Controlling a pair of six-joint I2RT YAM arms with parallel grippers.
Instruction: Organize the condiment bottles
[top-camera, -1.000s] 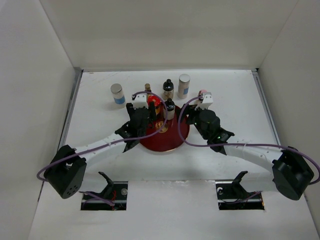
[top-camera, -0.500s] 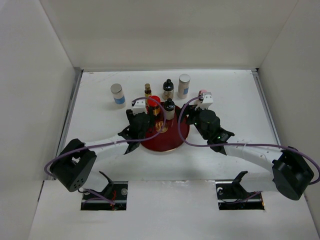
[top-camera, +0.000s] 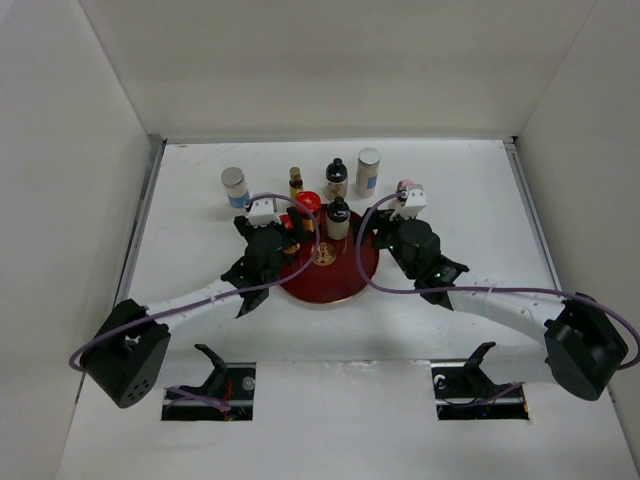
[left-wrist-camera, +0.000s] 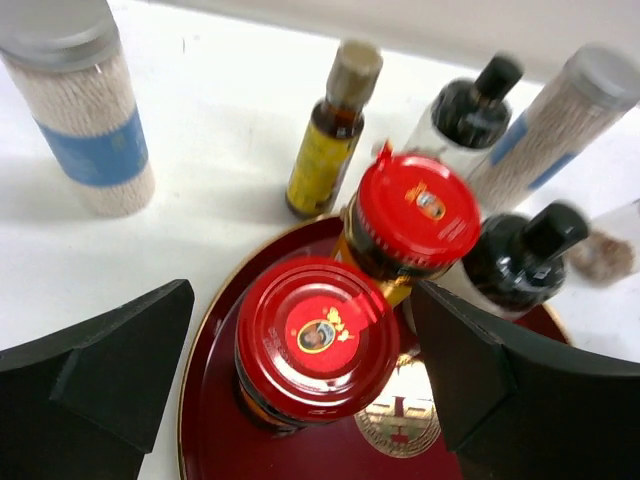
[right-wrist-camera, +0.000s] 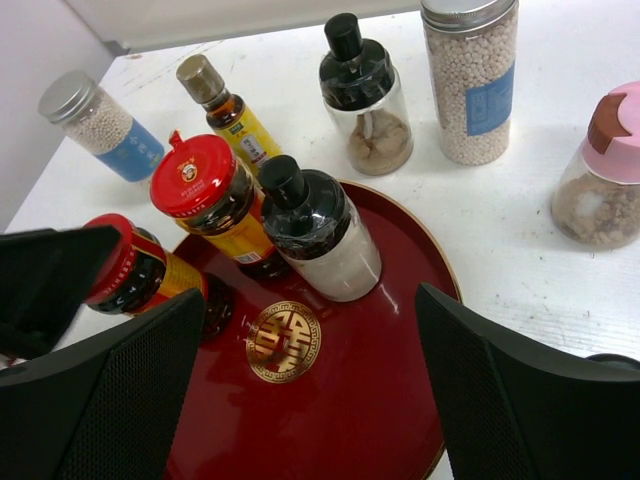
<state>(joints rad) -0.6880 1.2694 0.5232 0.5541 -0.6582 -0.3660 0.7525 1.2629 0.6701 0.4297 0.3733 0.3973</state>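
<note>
Two red-lidded dark jars (left-wrist-camera: 315, 335) (left-wrist-camera: 415, 210) and a black-capped bottle (top-camera: 338, 217) stand on the round dark red tray (top-camera: 345, 285). My left gripper (left-wrist-camera: 300, 390) is open, its jaws either side of the nearer jar, not gripping it. In the top view it (top-camera: 285, 232) hides most of that jar. Behind the tray stand a blue-labelled silver cylinder (top-camera: 236, 188), a slim yellow-labelled bottle (top-camera: 295, 180), a black-capped bottle (top-camera: 336, 177) and a second cylinder (top-camera: 368, 171). The pink-capped bottle (right-wrist-camera: 605, 170) is at the right. My right gripper (right-wrist-camera: 310, 380) is open and empty over the tray's right half.
The table (top-camera: 470, 190) is walled on the left, back and right. The bottles behind the tray stand in a loose row near the back. A gold emblem (right-wrist-camera: 283, 342) marks the tray's middle.
My left gripper has opened wider. The right arm has not moved.
</note>
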